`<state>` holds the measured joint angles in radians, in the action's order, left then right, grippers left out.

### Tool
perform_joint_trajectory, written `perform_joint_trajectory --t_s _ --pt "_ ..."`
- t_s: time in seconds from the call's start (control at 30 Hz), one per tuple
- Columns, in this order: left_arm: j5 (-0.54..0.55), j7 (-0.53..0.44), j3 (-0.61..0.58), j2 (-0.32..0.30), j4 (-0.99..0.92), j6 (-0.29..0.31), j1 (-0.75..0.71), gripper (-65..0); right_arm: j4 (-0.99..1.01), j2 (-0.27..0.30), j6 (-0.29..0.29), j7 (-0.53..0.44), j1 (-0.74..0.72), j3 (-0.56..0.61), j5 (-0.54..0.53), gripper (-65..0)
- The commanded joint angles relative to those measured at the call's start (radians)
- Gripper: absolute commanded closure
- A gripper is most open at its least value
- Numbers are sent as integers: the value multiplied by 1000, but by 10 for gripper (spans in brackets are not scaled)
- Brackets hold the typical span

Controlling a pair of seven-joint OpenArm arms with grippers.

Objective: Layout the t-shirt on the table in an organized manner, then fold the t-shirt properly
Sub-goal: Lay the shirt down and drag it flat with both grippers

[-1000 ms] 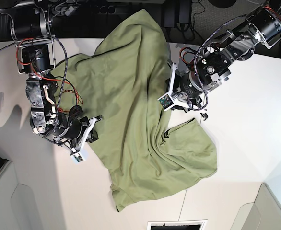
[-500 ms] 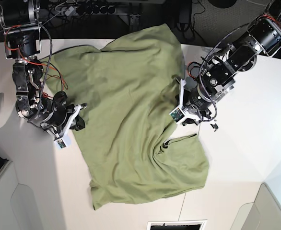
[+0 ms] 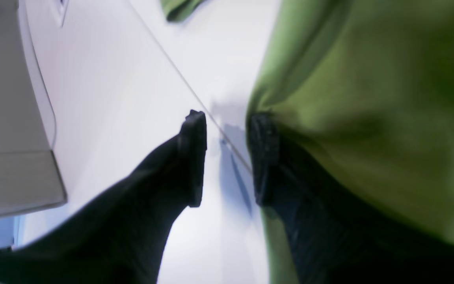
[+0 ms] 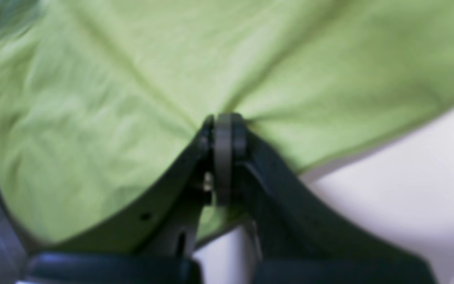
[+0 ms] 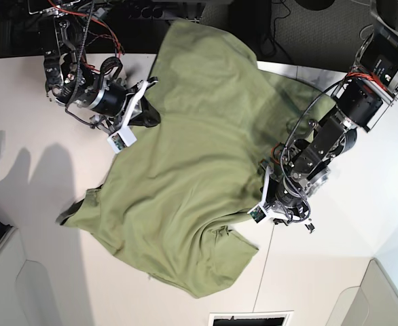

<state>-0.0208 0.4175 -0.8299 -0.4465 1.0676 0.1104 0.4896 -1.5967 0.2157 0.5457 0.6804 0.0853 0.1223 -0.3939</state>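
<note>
The olive-green t-shirt (image 5: 185, 170) lies rumpled across the middle of the white table (image 5: 22, 136), its top draped over the far edge. In the base view my right gripper (image 5: 147, 114) is at the upper left. The right wrist view shows the right gripper (image 4: 223, 118) shut on a pinch of the t-shirt (image 4: 112, 79), with creases fanning out from it. My left gripper (image 5: 261, 206) sits low at the shirt's right edge. Close up, the left gripper (image 3: 229, 122) is open over bare table (image 3: 112, 79), and the t-shirt (image 3: 369, 79) rests against the outside of one finger.
Grey bins stand at the near corners (image 5: 9, 272) (image 5: 382, 299), and one bin (image 3: 6, 118) shows beside the left gripper. A thin dark seam (image 5: 267, 265) runs across the tabletop. Cables and dark equipment crowd the far side. A dark slot (image 5: 250, 319) sits at the near edge.
My right gripper has swung from the lower left up to the far left, pulling the shirt with it. The left gripper has moved nearer along the shirt's right edge. The cloth has spread wider.
</note>
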Motion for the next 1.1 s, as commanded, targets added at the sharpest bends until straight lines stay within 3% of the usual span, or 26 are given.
perform_joint_trajectory --t_s 0.0,0.17,0.3,0.4,0.5,0.7,0.83,0.97,1.07 --pt "-3 5 5 6 -16 -3 39 -206 -10 -2 1 29 -10 0 20 0" --pt "47 45 6 8 13 -92 96 -206 -12 -3 -26 5 -75 -16 21 0" --pt "147 57 6 -72 209 -174 99 -206 -11 -3 -26 5 -153 -69 22 0" --pt "159 132 6 -129 364 -158 72 -206 -9 -3 -45 5 -212 -95 59 0" --pt "167 127 6 -165 431 -123 17 -206 29 -3 -80 -2 -272 -97 113 0" --pt "150 104 5 -163 431 -121 -78 -206 229 -3 -79 -78 -406 -96 149 0" --pt "140 142 6 -166 431 -121 -138 -206 348 -3 -79 -89 -482 -96 175 0" --pt "140 112 5 -166 430 -69 -204 -206 411 -3 -78 -50 -506 -96 177 0" --pt "135 90 5 -166 402 -61 -218 -206 416 -2 -77 17 -485 -96 169 0"
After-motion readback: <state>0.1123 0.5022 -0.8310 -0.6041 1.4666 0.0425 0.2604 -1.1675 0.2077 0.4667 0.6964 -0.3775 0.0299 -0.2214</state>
